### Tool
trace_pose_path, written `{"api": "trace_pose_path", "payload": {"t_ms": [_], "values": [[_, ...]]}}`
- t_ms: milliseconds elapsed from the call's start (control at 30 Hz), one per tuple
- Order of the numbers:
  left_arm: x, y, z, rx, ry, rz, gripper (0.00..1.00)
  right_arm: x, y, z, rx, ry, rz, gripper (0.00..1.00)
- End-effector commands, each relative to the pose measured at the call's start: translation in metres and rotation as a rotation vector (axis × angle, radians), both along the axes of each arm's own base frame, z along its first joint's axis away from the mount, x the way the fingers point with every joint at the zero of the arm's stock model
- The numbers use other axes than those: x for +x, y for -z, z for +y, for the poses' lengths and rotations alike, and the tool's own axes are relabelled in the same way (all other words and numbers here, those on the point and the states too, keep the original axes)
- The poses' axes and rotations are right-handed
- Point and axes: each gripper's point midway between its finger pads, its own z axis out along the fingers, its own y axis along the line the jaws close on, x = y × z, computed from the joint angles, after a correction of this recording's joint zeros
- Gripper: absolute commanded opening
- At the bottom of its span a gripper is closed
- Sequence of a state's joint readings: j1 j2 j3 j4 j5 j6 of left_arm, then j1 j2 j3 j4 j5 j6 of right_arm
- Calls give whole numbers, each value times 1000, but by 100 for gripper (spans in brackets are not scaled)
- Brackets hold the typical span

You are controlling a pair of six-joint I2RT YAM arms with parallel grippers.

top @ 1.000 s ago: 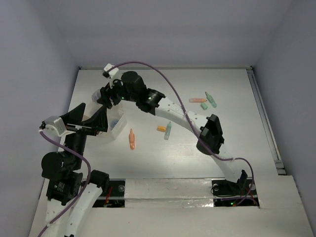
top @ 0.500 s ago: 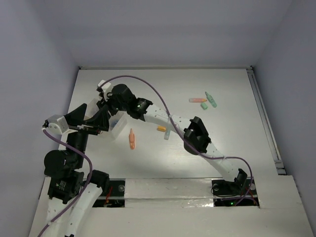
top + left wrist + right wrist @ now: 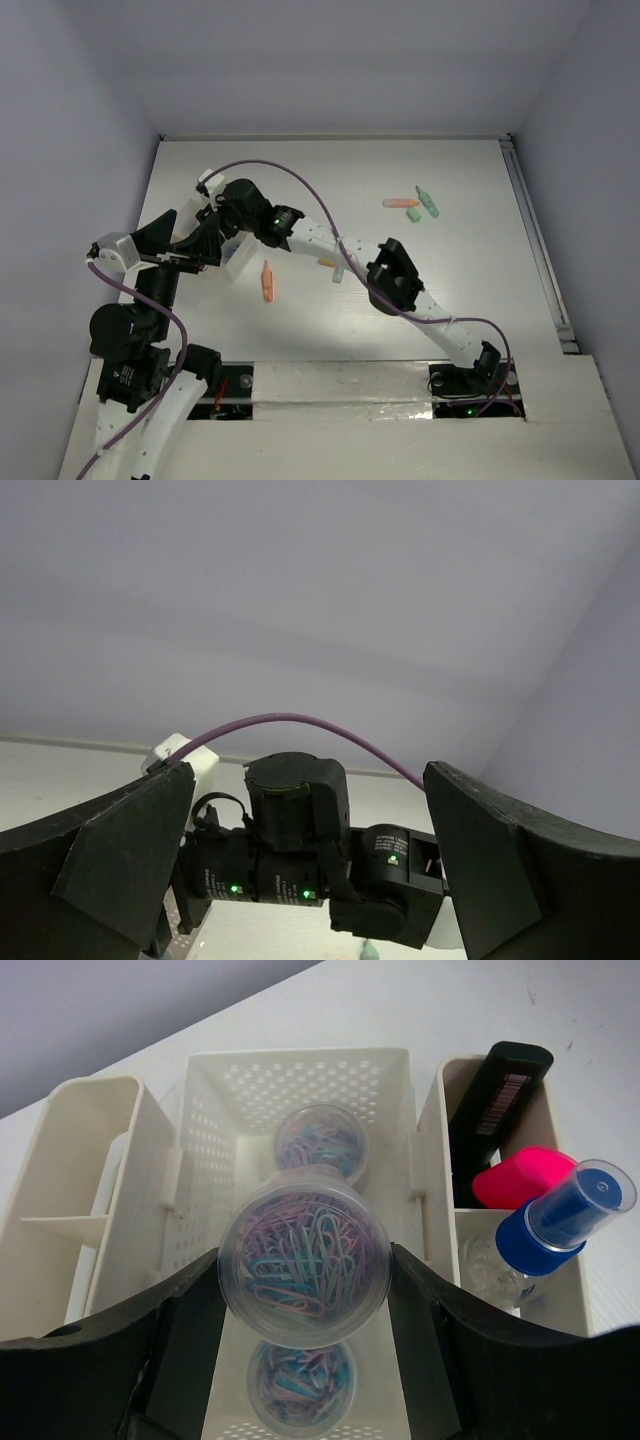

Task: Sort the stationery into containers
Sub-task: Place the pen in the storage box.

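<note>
1. The right gripper (image 3: 303, 1265) is part-closed on a clear jar (image 3: 303, 1255) full of pastel paper clips; both fingers (image 3: 190, 1330) press against its sides.
2. The held jar is over the middle bin (image 3: 300, 1070), the one with perforated walls. Two more jars of clips (image 3: 322, 1140) lie in that bin, one beyond the held jar and one under its near edge. Whether the held jar touches the bin floor cannot be told.
3. To the right, touching the middle bin, the right bin (image 3: 435, 1140) holds a pink-and-black highlighter (image 3: 505, 1150) and a blue-capped spray bottle (image 3: 565, 1215). The left bin (image 3: 90, 1150) has a divider inside.
4. The left gripper (image 3: 308, 770) is spread wide with nothing between its fingers (image 3: 130, 850); its camera looks across at the right arm's wrist and purple cable (image 3: 300, 720).
5. Only the top view shows both grippers crowded over the bins (image 3: 240, 258) at the table's (image 3: 460, 270) left side, hiding most of them.
6. It alone shows the loose items:
   - an orange marker (image 3: 267, 282) just right of the bins
   - a small orange piece (image 3: 327, 263) and a pale green marker (image 3: 338, 272) beside the right arm
   - well apart at the far right, an orange highlighter (image 3: 400, 202), a green highlighter (image 3: 428, 203) and a stubby green piece (image 3: 413, 215)
</note>
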State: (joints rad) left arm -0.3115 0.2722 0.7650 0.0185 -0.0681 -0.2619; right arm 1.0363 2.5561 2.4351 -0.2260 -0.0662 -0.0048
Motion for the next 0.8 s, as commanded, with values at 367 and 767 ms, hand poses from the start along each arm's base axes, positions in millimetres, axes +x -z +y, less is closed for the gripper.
{"api": "trace_pose_path", "payload": {"t_ms": [367,767], "values": [[1,-9,-1,1,1,-39,99,-4,-26,6,85,28,-22,81],[4,-10,0,-14,-4,-31,99,-21,-83,-13,194,50,-26,77]]}}
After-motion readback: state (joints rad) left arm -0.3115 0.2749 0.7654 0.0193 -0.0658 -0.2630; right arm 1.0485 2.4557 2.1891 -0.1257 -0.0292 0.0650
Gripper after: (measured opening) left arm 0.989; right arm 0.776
